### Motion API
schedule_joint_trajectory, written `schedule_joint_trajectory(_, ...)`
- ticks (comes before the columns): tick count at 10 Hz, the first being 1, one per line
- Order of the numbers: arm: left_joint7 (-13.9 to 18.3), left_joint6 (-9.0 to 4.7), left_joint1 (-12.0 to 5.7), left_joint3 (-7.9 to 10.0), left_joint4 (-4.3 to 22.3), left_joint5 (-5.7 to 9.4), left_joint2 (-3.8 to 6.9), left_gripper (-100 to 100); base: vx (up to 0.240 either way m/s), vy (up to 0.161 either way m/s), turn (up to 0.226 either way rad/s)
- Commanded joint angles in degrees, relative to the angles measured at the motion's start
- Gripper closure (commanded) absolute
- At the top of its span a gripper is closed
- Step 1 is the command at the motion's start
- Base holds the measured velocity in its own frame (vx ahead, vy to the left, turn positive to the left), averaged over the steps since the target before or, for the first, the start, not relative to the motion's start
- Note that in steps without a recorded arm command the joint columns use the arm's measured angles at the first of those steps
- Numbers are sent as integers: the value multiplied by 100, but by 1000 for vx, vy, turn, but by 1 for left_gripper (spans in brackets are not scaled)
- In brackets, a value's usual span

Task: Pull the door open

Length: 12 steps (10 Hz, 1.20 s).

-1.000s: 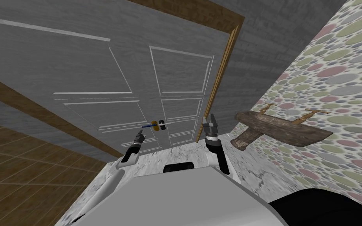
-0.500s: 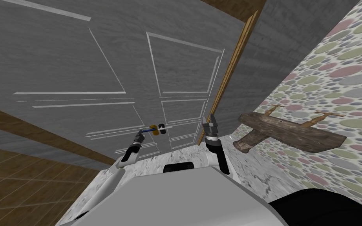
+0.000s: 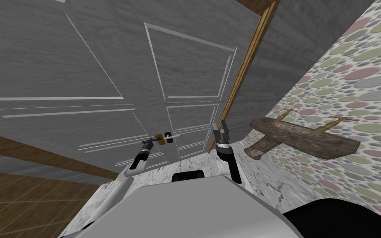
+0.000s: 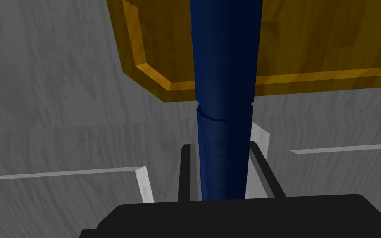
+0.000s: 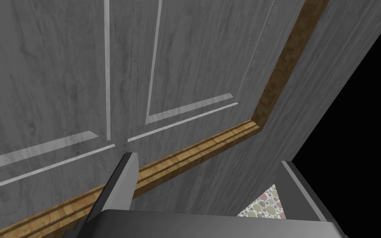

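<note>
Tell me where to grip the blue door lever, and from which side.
Grip the blue lever on its free end, away from the yellow backplate, coming from the side, across its length. It is a slim round bar standing off the door, with room on both sides; the left pincer holds it so.

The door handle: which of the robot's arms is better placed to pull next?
Left, I'd judge. The left claw is shut on the blue handle, so it can likely pull the grey door. The right claw hangs open beside the wooden door frame, gripping nothing.
</note>
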Motion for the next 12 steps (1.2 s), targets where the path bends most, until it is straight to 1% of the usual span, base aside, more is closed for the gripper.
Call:
schedule_joint_trajectory(1,-3,-3,4,4,0,-1,5,100,-10,5,-7)
schedule_joint_trajectory(3,-3,-3,4,4,0,-1,5,100,0,0,0)
schedule_joint_trajectory(4,61,-34,112,36,17,26,127,100,-90,29,-56)
schedule_joint_trajectory(5,86,-51,143,33,13,34,164,100,-155,37,-67)
schedule_joint_trajectory(6,143,-92,205,10,-2,47,238,100,-190,21,-101)
schedule_joint_trajectory(7,143,-92,205,10,-2,47,238,100,-141,-3,-30)
schedule_joint_trajectory(8,245,-170,295,-65,-44,63,344,100,-147,-25,-102)
schedule_joint_trajectory(9,317,-228,351,-134,-80,70,408,100,-208,12,-177)
schedule_joint_trajectory(12,521,-397,484,-376,-202,80,557,100,-219,66,-187)
